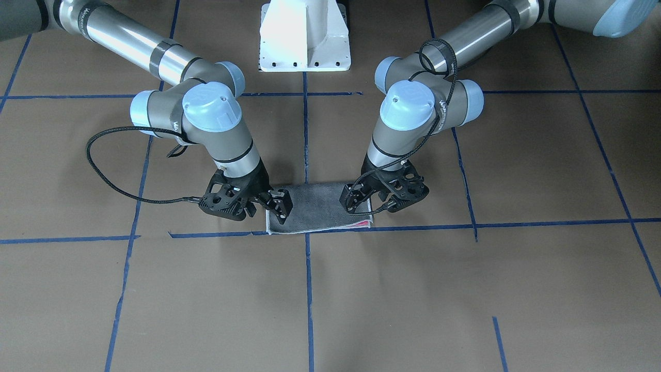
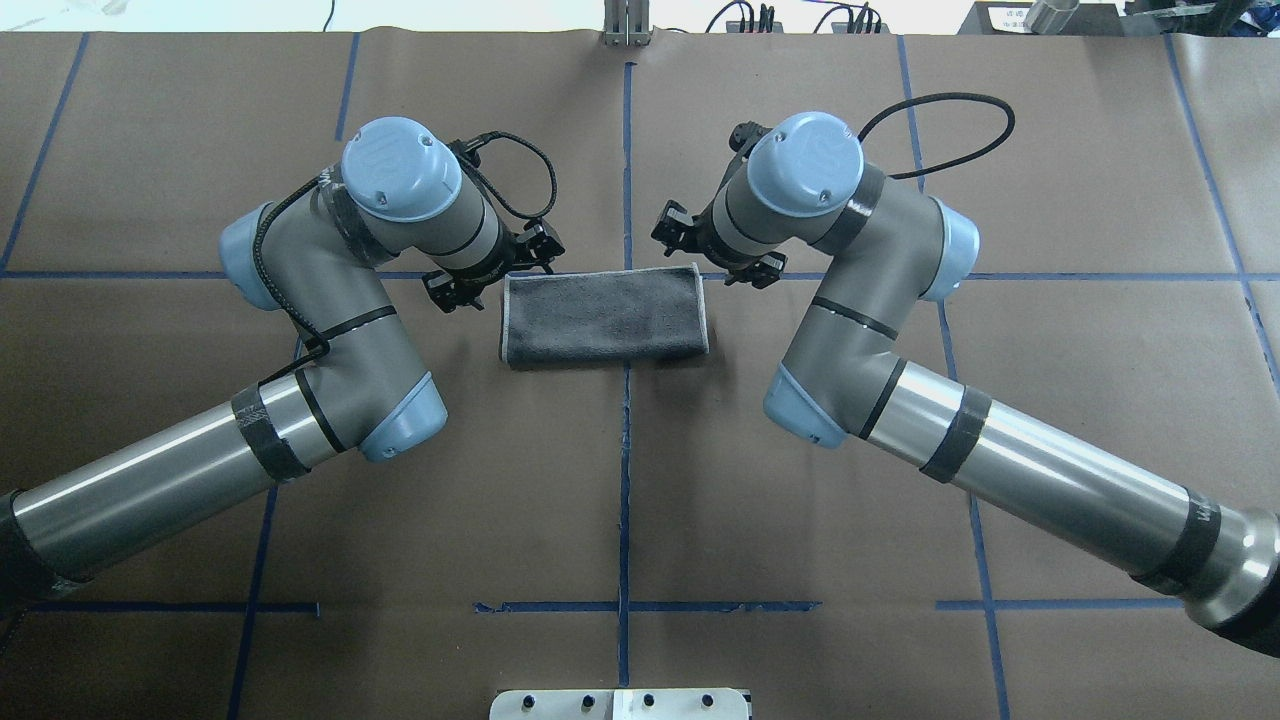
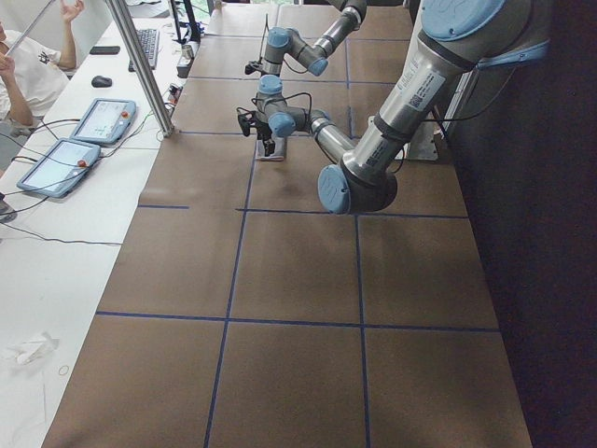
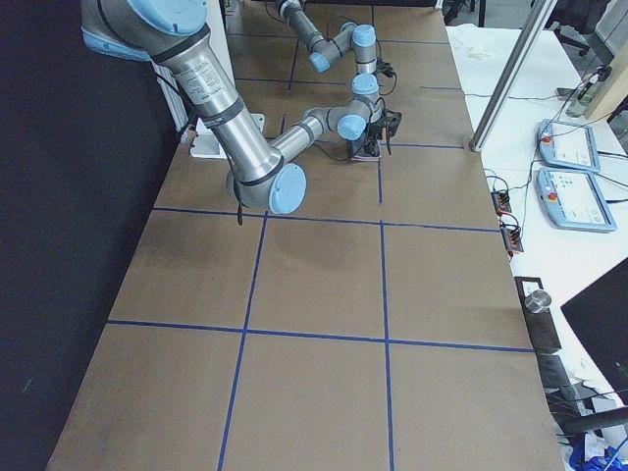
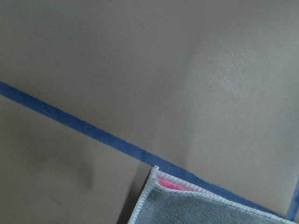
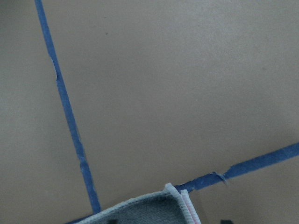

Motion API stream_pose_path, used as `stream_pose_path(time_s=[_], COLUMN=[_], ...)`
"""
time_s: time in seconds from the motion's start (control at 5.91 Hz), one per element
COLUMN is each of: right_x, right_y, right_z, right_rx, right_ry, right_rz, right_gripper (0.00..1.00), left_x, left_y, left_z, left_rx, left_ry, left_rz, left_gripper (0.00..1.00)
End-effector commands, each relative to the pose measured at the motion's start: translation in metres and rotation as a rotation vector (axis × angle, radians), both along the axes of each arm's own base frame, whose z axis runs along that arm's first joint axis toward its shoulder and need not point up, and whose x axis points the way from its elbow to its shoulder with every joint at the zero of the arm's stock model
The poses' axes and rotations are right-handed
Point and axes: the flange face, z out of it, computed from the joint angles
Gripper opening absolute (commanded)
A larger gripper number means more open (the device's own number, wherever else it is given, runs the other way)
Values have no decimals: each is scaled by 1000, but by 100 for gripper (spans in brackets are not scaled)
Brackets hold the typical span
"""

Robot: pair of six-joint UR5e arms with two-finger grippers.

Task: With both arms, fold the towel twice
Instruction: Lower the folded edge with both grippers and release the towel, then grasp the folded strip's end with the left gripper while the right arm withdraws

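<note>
My towel (image 2: 605,318) lies flat on the brown table (image 2: 800,520), folded to a grey oblong with a pink sliver along one edge, straddling the centre blue tape line (image 2: 626,480); my left gripper (image 1: 383,199) and right gripper (image 1: 266,207) stand at its two short ends, fingers spread, holding nothing (overhead, my own wrists hide much of them); the white pedestal (image 1: 304,36) stands well apart.

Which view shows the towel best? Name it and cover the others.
Overhead exterior: the towel lies fully visible, a grey folded rectangle. Front-facing hides its ends but shows a pink edge. Wrist views catch only corners; side views show it tiny.
</note>
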Motion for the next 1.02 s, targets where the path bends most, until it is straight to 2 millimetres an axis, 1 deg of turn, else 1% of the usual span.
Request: stream_pose_path(time_s=[0.0,0.17,0.34,0.51,0.68,0.85], right_x=[56,72,98,129,142,164], right_y=[-30,-34,-34,-35,-29,-36], right_z=[10,11,0,6,20,26], right_rx=[-84,-63,-21,-9,1,6], right_ry=[-11,76,152,169,172,161], right_rz=[-21,-72,-133,-144,-156,-170], right_gripper=[100,100,100,100,100,100], left_x=[-2,6,10,14,16,17], left_y=[15,33,38,40,39,39], left_z=[0,-2,3,8,13,17], left_rx=[-67,-143,-154,-158,-162,-168], left_ry=[38,62,56,47,39,31], left_rz=[5,-29,-28,-26,-27,-29], left_gripper=[100,93,88,85,83,82])
